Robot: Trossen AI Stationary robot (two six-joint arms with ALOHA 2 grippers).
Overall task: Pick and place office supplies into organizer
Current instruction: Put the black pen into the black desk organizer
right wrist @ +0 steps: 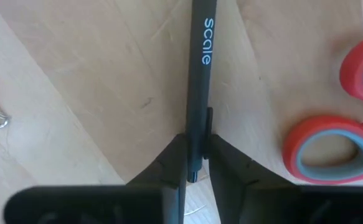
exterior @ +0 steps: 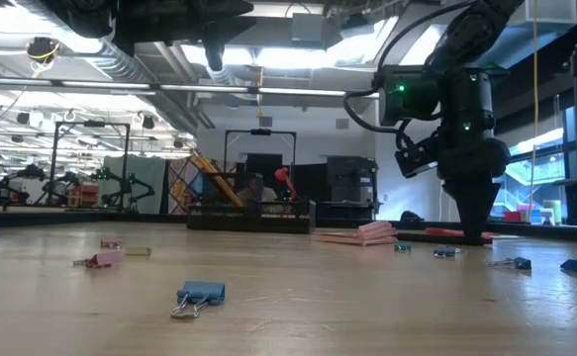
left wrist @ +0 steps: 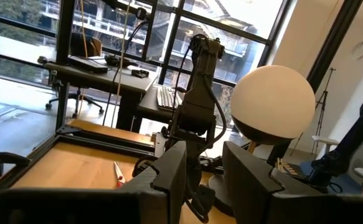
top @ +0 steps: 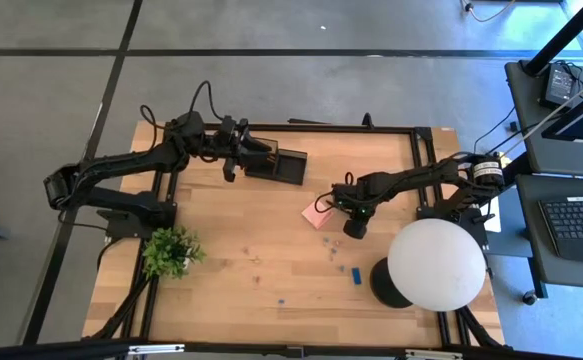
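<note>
A black pen (right wrist: 200, 74) printed "scale" lies on the wooden table, and my right gripper (right wrist: 197, 142) (top: 356, 226) stands over it, pointing down, shut on it. Red scissors handles (right wrist: 330, 149) lie just beside the pen. The pink sticky-note pad (top: 316, 213) rests flat on the table close by. The black organizer (top: 286, 167) stands at the far middle of the table. My left gripper (top: 261, 158) (left wrist: 206, 168) hovers level at the organizer's left end, fingers apart, nothing seen between them. My right gripper pinches the pen's barrel near its clip end (right wrist: 195, 127) between its two fingers. The fingers (right wrist: 172, 163) come from above, pointing down, one on each long side of the pen. The pen lies flat on the wood.
A white globe lamp (top: 436, 265) on a round black base (top: 383, 282) stands near the right gripper, toward the near right. A green plant (top: 171, 250) sits near left. A blue block (top: 356, 272) and small clips (exterior: 199, 294) (exterior: 100, 259) are scattered on the table.
</note>
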